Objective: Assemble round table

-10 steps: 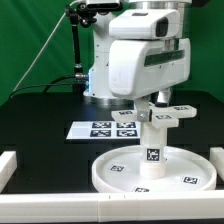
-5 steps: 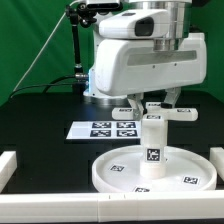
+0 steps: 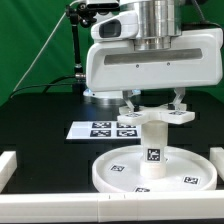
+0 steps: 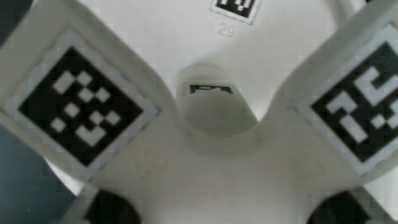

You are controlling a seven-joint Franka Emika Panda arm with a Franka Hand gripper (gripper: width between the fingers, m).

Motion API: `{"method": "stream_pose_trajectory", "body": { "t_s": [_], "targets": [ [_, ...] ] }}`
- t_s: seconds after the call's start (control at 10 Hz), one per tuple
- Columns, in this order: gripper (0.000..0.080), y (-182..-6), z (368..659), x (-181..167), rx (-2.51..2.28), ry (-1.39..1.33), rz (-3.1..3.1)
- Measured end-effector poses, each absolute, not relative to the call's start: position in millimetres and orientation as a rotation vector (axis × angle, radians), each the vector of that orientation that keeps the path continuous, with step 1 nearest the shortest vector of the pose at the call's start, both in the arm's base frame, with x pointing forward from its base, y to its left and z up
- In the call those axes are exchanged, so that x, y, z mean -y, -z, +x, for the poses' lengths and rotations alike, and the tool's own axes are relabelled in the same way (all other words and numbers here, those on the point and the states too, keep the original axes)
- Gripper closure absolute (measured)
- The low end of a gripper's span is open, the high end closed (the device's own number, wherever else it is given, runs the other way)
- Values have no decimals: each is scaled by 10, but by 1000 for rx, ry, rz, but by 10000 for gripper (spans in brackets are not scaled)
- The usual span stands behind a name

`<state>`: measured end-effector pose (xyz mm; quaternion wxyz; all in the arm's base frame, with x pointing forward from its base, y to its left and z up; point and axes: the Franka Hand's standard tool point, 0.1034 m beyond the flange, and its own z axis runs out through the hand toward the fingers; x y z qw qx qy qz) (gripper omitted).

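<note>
The large round disc [image 3: 120,172] lies flat on the black table, at the front in the exterior view. The short thick post [image 3: 153,142] stands upright at its middle. The cross-shaped piece [image 3: 156,117] sits level on top of the post. My gripper [image 3: 154,106] comes straight down from above and is shut on the cross-shaped piece. In the wrist view, two tagged arms of the cross-shaped piece [image 4: 80,95] spread out from my gripper [image 4: 222,208]. A tag on the post [image 4: 210,88] shows between them. The disc [image 4: 285,20] lies below. The joint between cross and post is hidden.
The marker board [image 3: 103,129] lies on the table behind the disc, toward the exterior view's left. Low white walls stand at the left [image 3: 8,166], the right [image 3: 217,156] and along the front [image 3: 60,207]. The arm's big white body [image 3: 150,60] hangs over the parts.
The arm has swung round. The cross-shaped piece has turned with it, still centred on top of the post.
</note>
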<state>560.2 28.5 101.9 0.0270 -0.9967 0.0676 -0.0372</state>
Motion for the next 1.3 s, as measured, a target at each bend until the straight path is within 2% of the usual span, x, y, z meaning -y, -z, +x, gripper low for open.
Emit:
{"method": "stream_pose_trajectory", "body": {
  "t_s": [0.4,1.3],
  "targets": [
    [353,-1018,5603,-300,-552,106,-3018],
    [353,-1007,5597,-386,-1975,19,-2178]
  ]
}}
